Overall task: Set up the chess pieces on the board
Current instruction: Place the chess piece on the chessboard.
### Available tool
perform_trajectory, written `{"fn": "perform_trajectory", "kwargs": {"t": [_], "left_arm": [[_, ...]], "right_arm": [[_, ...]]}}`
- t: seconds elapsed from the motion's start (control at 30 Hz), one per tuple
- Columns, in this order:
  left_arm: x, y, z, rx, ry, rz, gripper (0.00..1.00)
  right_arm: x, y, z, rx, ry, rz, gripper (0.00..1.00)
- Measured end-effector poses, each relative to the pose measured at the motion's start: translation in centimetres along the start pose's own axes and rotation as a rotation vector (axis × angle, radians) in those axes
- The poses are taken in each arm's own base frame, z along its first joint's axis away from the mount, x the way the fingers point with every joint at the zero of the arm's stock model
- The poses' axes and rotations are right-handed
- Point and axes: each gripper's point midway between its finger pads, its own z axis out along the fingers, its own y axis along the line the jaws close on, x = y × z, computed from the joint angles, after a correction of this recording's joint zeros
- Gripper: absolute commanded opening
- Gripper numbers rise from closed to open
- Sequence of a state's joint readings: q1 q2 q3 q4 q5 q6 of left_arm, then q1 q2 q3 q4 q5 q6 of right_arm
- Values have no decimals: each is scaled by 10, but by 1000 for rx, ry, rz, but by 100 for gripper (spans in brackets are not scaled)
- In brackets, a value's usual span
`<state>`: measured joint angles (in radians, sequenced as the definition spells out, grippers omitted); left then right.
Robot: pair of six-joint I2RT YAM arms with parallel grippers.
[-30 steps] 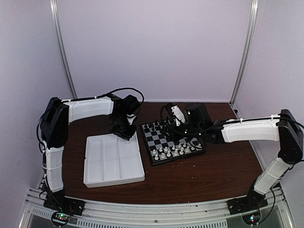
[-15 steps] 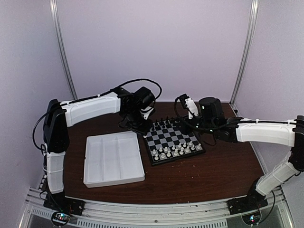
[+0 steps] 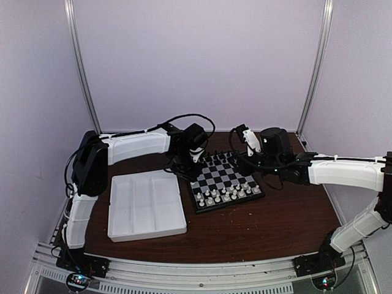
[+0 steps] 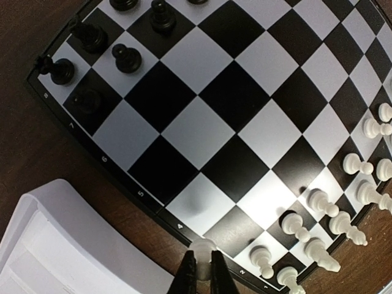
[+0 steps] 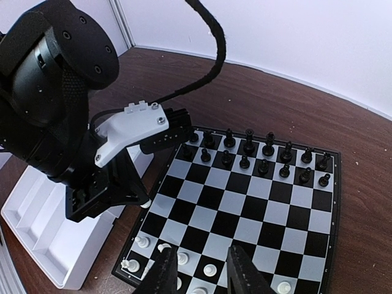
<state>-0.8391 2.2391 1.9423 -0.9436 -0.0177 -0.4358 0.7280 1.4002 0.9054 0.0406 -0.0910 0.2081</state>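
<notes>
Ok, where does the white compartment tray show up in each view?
Top external: white tray left of centre, beside the board's left edge.
Left wrist: lower left corner, just off the board's numbered edge.
Right wrist: lower left, partly hidden by the left arm.
Shared landmark: the board, next to the tray in all three.

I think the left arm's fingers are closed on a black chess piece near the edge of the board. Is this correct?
Not quite. The chess piece between the left fingers is white, not black; the left wrist view shows it. The rest holds: the fingers are closed on it near the edge of the board.
</notes>
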Motion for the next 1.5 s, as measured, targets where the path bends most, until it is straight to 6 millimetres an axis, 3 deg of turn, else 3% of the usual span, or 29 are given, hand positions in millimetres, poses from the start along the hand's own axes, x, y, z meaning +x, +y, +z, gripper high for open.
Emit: {"fn": "perform_trajectory", "kwargs": {"t": [0.37, 0.7, 0.97, 1.13, 1.33, 1.5], "left_arm": [[-8, -13, 6, 59, -10, 1, 9], [0, -16, 23, 79, 29, -1, 8], [1, -17, 23, 76, 30, 2, 27], [1, -20, 23, 74, 24, 12, 31], [-1, -18, 6, 63, -7, 13, 30], [1, -5, -38, 37, -127, -12, 30]], "right_arm": [[7, -2, 0, 5, 25, 0, 30], [10, 3, 1, -20, 36, 6, 30], [23, 8, 10, -55, 81, 12, 31], [29, 9, 12, -65, 103, 14, 31], [25, 15, 15, -94, 113, 16, 31], [33, 29, 35, -164, 175, 38, 30]]}}
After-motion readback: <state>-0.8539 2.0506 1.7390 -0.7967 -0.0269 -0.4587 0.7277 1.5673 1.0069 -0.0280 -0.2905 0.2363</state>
